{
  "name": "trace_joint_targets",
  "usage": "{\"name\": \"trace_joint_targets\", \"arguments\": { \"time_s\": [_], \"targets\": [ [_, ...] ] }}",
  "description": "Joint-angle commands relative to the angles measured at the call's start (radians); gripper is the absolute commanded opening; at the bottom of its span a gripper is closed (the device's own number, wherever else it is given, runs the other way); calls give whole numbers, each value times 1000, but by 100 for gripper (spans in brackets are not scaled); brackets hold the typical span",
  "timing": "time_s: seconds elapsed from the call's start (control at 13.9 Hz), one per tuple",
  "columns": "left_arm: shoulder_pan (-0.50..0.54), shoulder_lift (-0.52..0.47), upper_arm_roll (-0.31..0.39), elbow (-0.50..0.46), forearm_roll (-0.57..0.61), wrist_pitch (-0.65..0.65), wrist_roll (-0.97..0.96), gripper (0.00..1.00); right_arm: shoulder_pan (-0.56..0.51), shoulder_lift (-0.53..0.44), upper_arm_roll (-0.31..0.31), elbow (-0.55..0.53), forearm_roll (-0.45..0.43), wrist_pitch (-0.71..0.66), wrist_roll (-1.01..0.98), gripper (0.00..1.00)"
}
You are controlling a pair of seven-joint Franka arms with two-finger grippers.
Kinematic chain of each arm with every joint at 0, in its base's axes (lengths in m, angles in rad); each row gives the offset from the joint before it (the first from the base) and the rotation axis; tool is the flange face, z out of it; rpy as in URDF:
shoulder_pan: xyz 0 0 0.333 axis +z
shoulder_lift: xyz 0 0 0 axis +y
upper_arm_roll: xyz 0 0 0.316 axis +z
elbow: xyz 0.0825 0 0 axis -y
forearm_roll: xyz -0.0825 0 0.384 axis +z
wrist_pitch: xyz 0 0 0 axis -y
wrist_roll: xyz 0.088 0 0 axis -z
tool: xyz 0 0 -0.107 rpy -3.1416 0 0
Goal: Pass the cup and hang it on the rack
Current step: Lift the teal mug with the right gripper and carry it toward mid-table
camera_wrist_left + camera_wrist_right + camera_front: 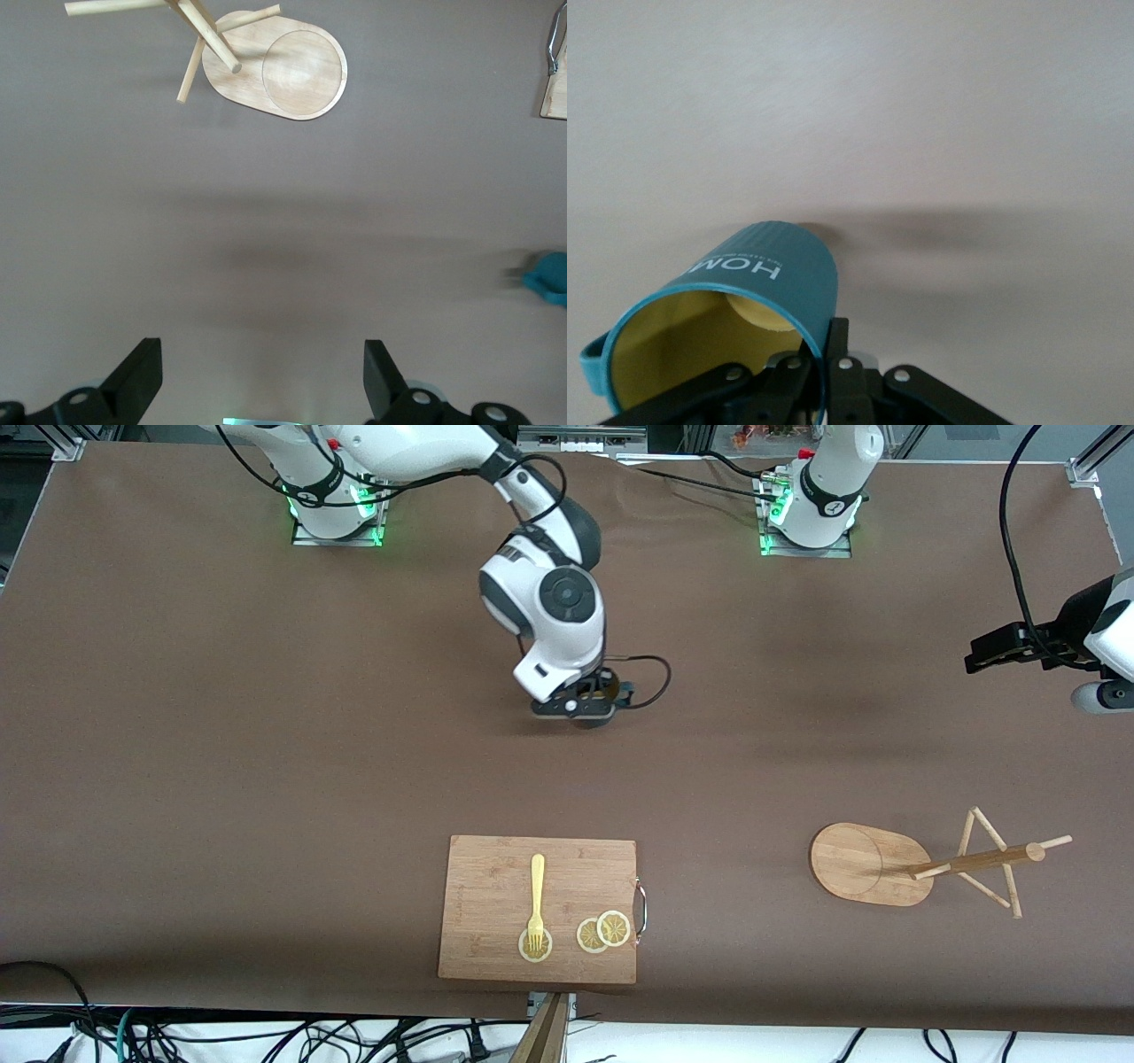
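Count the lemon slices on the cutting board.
3, all on the cutting board at its edge nearest the front camera: one slice under the fork's tines, two overlapping slices beside the board's metal handle.

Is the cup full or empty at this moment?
Empty. The right wrist view looks into the cup, held at its rim by the right gripper: only the bare yellow inside and bottom show.

Even, bright overhead light covers the brown table (266, 735), and shadows are soft and faint. A diffuse dark band crosses the table in the left wrist view. The cup (549, 279) smears into blur at that view's edge. The right wrist view looks pale and washed out.
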Motion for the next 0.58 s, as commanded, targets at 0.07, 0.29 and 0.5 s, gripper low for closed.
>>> {"name": "trace_joint_targets", "arguments": {
  "time_s": [0.07,0.29,0.5],
  "targets": [
    [6,16,-3,26,8,-7,0,100,102,74,-17,43,-5,83,116,0],
    [-4,31,-6,23,10,-12,3,100,120,84,-19,49,-5,85,133,4],
    [-4,37,-6,23,5,-15,4,100,131,86,-19,49,-5,85,155,9]
  ]
}}
